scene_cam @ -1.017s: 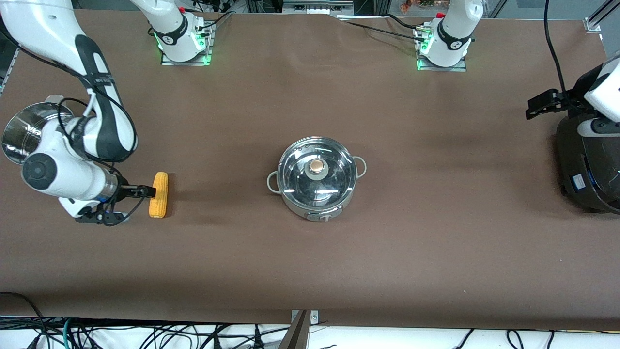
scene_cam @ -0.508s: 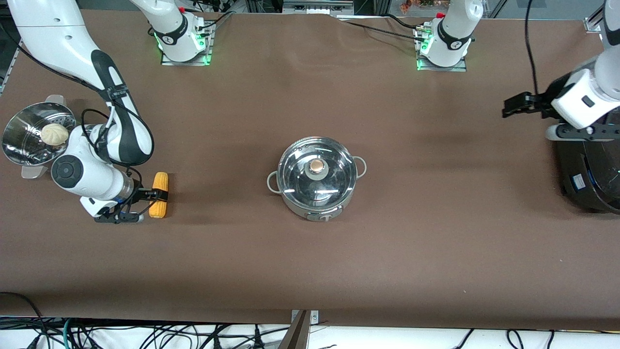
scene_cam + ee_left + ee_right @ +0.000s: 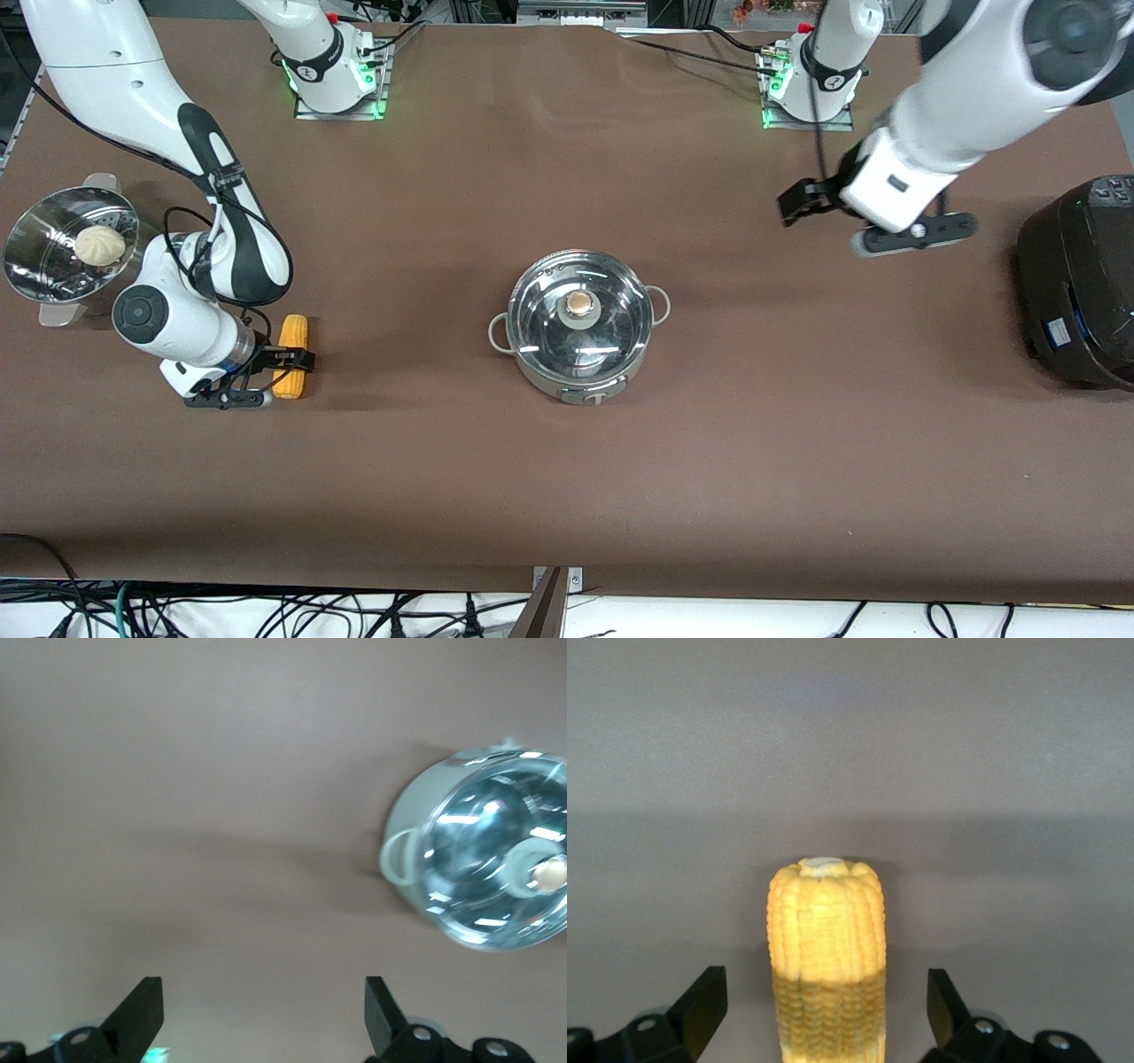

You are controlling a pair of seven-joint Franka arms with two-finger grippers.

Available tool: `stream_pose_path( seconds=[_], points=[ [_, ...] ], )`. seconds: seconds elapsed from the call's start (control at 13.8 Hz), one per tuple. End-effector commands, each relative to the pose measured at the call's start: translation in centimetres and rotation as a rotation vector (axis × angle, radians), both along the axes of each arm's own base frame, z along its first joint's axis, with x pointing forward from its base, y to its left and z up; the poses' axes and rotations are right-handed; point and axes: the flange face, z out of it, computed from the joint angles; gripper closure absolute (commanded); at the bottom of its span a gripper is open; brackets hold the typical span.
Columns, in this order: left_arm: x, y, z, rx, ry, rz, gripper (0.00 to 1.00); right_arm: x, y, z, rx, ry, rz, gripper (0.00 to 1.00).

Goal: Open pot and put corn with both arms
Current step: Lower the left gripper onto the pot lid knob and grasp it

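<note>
Brown covering runs the whole length of the table (image 3: 567, 496), and nothing of the task is finished on it yet. At its middle the stainless steel pot (image 3: 578, 325) stands shut, its clear glass lid (image 3: 580, 312) seated with the copper-tan knob (image 3: 579, 304) on top; the left wrist view shows the same closed lid from above.

Well apart from the pot, toward the right arm's end of the table, the corn cob (image 3: 291, 356) lies flat on the surface. The right end effector (image 3: 299, 359) is down at the cob, its fingers spread wide to either side of the kernels with clear gaps showing in the right wrist view, so it grips nothing so far.

Over bare table between the pot and the large black cooker (image 3: 1076, 282), the left end effector (image 3: 791, 206) hangs in the air, its fingers parted and empty, short of the knob.

Farther out by the right arm sits a perforated steamer bowl (image 3: 35, 244) with a white bun (image 3: 100, 245) in it.

By my reading, everything remains: closing on the cob, lifting the lid, and dropping the corn inside.
</note>
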Motion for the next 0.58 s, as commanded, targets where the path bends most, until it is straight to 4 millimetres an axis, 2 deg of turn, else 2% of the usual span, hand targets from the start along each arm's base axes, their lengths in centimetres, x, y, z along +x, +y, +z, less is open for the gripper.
stream_pose_path(
  seconds=[0.0,0.07,0.15,0.22,0.36,0.51],
  points=[
    [1.5,-4.9,-3.0,-0.043,0.005,0.010,0.00,-0.1,0.0,-0.3,0.009,-0.010,0.000,0.28],
    [2.1,-7.2,-3.8,-0.049,0.014,0.003,0.00,-0.2,0.0,-0.4,0.009,-0.005,0.000,0.58],
    [2.4,-9.7,-4.5,-0.048,0.020,0.007,0.00,-0.2,0.0,-0.4,0.009,-0.002,0.000,0.77],
    [2.4,-12.3,-5.5,-0.041,0.030,0.010,0.00,-0.2,0.0,-0.4,0.009,0.000,0.006,0.88],
    [2.6,-16.0,-7.7,-0.027,0.041,0.007,0.00,-0.3,0.0,-0.5,0.009,0.001,0.017,1.00],
    [2.0,-20.2,-10.1,0.027,0.017,-0.052,0.00,-0.3,0.0,-0.5,0.009,0.006,0.017,1.00]
  ],
)
